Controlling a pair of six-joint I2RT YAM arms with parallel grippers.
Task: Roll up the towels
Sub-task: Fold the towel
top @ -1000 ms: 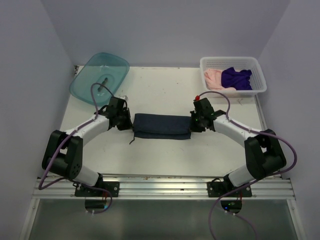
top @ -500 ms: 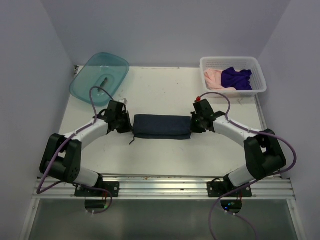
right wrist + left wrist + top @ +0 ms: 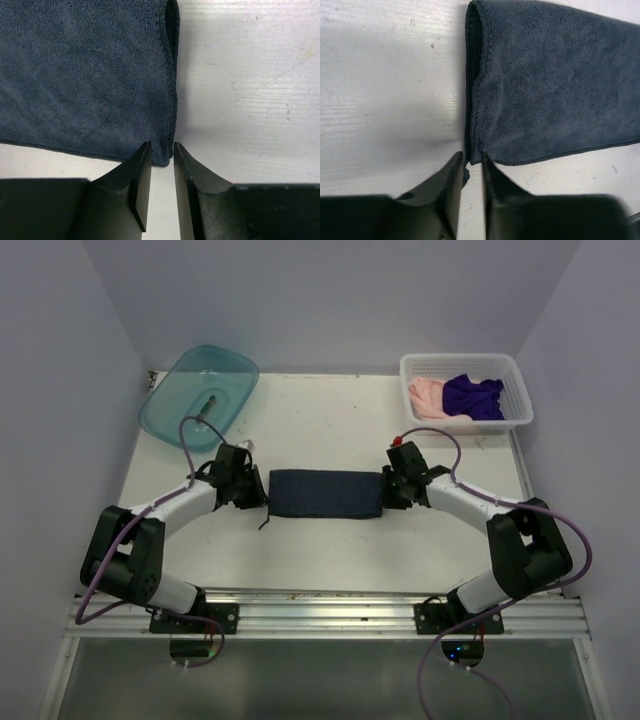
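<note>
A slate-blue towel (image 3: pixel 324 494) lies folded flat on the counter (image 3: pixel 330 550), not yet rolled. At its two ends the left end effector (image 3: pixel 471 161) and right end effector (image 3: pixel 161 147) stand barely parted, gripping nothing. Beyond its right end, a purple towel (image 3: pixel 472 397) and a pink towel (image 3: pixel 427 397) sit bunched, unrolled, in a basket (image 3: pixel 460 358).

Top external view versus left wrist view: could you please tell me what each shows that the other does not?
Only the top external view shows the teal basin, the white basket holding the pink towel and purple towel, and the right gripper. Only the left wrist view shows the folded edge's stitched hem and the left gripper with its jaws slightly apart. Both show the dark towel and the table.
</note>
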